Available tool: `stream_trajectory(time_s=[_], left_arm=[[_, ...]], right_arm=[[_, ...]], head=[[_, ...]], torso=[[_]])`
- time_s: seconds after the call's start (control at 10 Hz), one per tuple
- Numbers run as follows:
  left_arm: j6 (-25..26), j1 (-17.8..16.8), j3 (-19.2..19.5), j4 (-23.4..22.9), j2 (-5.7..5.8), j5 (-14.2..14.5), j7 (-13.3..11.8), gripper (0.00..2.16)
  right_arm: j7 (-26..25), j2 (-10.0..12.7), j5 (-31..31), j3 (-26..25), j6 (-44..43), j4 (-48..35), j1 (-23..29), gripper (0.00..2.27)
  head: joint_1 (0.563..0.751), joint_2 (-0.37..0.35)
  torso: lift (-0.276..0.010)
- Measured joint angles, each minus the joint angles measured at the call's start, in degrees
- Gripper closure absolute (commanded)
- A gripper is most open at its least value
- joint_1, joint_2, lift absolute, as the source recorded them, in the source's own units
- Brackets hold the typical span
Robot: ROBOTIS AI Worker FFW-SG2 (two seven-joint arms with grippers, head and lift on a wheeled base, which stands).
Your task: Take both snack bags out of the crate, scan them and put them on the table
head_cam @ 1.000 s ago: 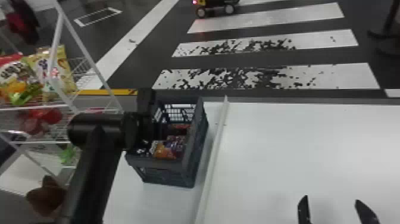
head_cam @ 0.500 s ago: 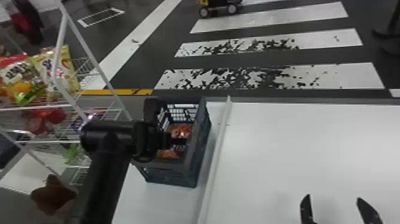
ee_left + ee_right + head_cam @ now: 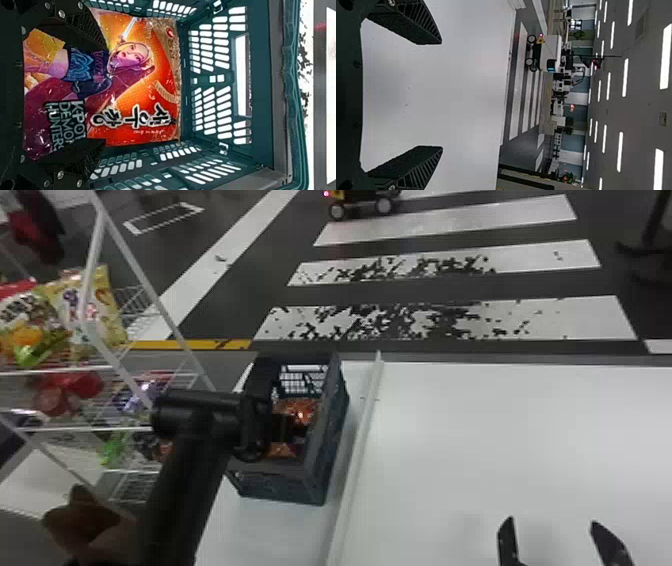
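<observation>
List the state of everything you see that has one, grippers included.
Left gripper: open, fingers spread.
Right gripper: open, empty, above the table.
Crate: upright, open-topped.
Snack bag: inside the crate, no tear visible.

Glossy, wrinkled plastic film is seen on the orange-and-purple rectangular snack bag [image 3: 134, 99]; matt plastic is shown by the dark teal latticed crate [image 3: 261, 75]; a smooth finish is borne by the flat white table [image 3: 500, 440]

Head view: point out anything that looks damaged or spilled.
The crosswalk's nearest two stripes look damaged: ragged dark patches break the white, perhaps worn paint. The crate stands upright; I see no spill.
</observation>
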Motion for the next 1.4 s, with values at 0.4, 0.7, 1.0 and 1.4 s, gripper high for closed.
stream_trajectory(time_s=[0.4,0.7,1.0,1.4], left_arm=[[-2.7,-1.2,-0.1,4.9,-0.21,-2.3,-4.3,1.1],[-5.7,-0.9,0.4,6.2,-0.31,-3.5,-5.2,1.41],[-0.8,1.2,3.6,-2.1,-0.25,-3.8,-4.7,2.04],[7.5,4.8,7.9,-14.3,0.19,-3.6,-4.5,2.05]], right_arm=[[0.3,0.1,-0.1,0.1,-0.1,0.0,0.2,0.04],[0.3,0.1,-0.1,0.1,-0.1,-0.1,0.2,0.04],[0.3,0.1,-0.1,0.0,-0.1,0.1,0.2,0.04],[0.3,0.2,-0.2,-0.1,-0.1,0.7,0.0,0.04]], head=[[0.695,0.333],[0.695,0.338],[0.695,0.345],[0.695,0.35]], torso=[[-0.094],[-0.094],[-0.094],[-0.094]])
